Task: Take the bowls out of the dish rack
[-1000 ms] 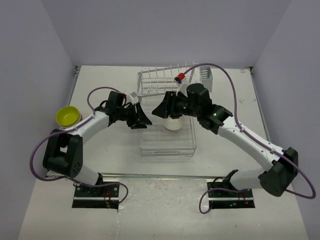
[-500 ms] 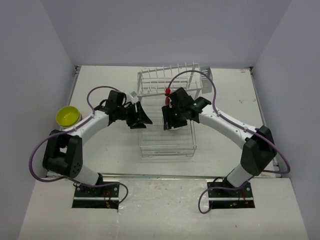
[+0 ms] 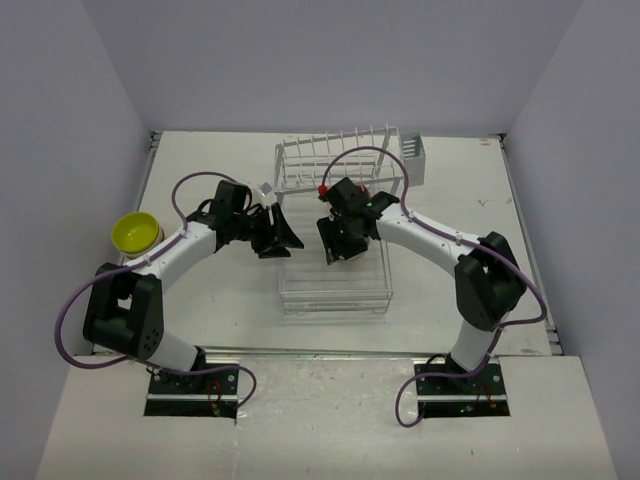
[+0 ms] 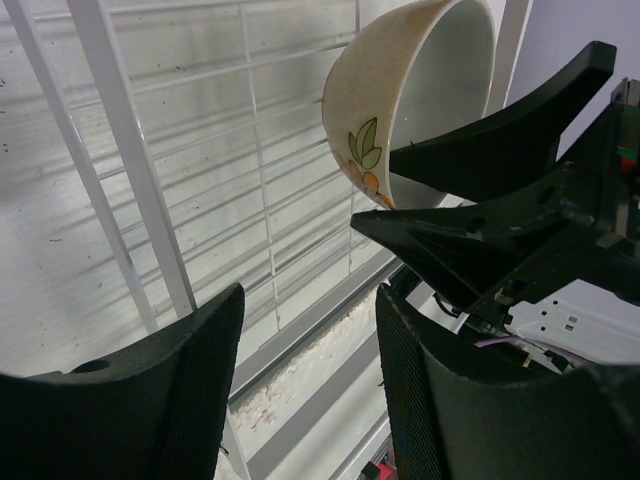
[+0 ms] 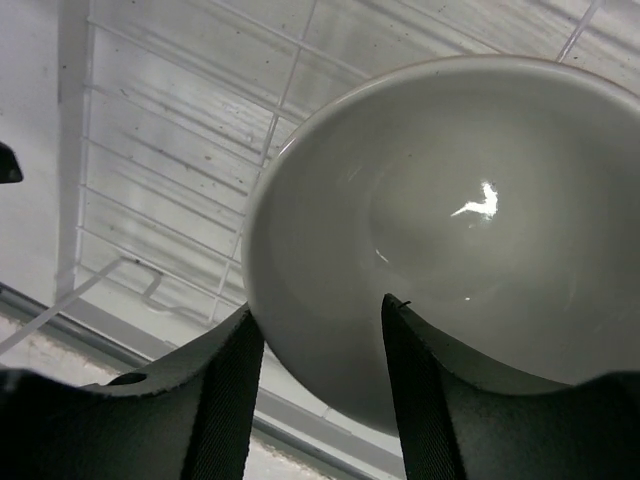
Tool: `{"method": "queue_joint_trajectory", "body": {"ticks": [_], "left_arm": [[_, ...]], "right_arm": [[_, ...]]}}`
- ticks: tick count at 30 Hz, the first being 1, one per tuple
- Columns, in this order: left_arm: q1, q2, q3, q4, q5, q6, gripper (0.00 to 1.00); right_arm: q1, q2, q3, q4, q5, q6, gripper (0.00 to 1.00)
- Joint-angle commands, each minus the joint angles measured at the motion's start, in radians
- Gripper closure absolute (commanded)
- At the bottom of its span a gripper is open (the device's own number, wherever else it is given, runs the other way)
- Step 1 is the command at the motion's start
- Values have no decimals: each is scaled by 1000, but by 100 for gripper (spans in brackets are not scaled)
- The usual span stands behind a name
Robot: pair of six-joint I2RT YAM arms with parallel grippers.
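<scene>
**Right gripper straddles wall of cream bowl on rack tray; left gripper open beside it**

Left arm: rises from its base, bends, and reaches rightward to the left edge of the dish rack [image 3: 330,292]. Left gripper [image 4: 308,310] has its fingers spread with only rack wire showing between them.

Right arm: elbow folded out to the right, forearm angled back left across the rack. Right gripper [image 3: 336,243] hangs over the flat tray, facing the left gripper, the two near each other but apart. In the left wrist view one black finger lies inside the cream bowl [image 4: 372,105] and the other against its outer wall, with the jaws still open around the wall. The bowl sits upright on the grid.

Containers: the cream bowl is empty. A lime-yellow bowl [image 3: 135,232] sits on the table [image 3: 450,195] left of the left arm, well apart from the rack.

Materials: the rack is white wire, with a flat grid tray, raised tines [image 3: 340,150] at the rear and a small cutlery basket [image 3: 413,160] at the right rear corner. The cream bowl is round and speckled outside with a leaf motif [image 4: 362,152]; its inside is glossy white.
</scene>
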Motion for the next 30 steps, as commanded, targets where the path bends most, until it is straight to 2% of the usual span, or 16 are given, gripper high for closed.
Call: {"method": "queue_joint_trajectory", "body": {"ticks": [1, 4, 5, 7, 8, 10, 11, 18, 30], "left_arm": [[3, -37, 27, -18, -23, 19, 43], [3, -49, 27, -15, -23, 23, 42], [3, -56, 26, -14, -23, 23, 43], [2, -63, 24, -11, -25, 23, 42], [2, -69, 21, -9, -28, 20, 42], [3, -74, 18, -4, -28, 17, 42], [3, -80, 15, 0, -28, 15, 42], [3, -95, -13, 34, -26, -8, 42], [2, -76, -20, 63, -31, -37, 42]], "right_arm": [[1, 22, 50, 14, 42, -44, 50], [1, 41, 56, 9, 80, -43, 60], [1, 44, 56, 11, 82, -43, 68], [1, 47, 55, 12, 108, -38, 74], [2, 48, 49, 14, 119, -37, 83], [2, 50, 47, 15, 128, -37, 92], [2, 50, 47, 12, 134, -40, 100], [9, 19, 44, 5, 159, -67, 100], [33, -67, 0, -6, 112, -34, 100]]}}
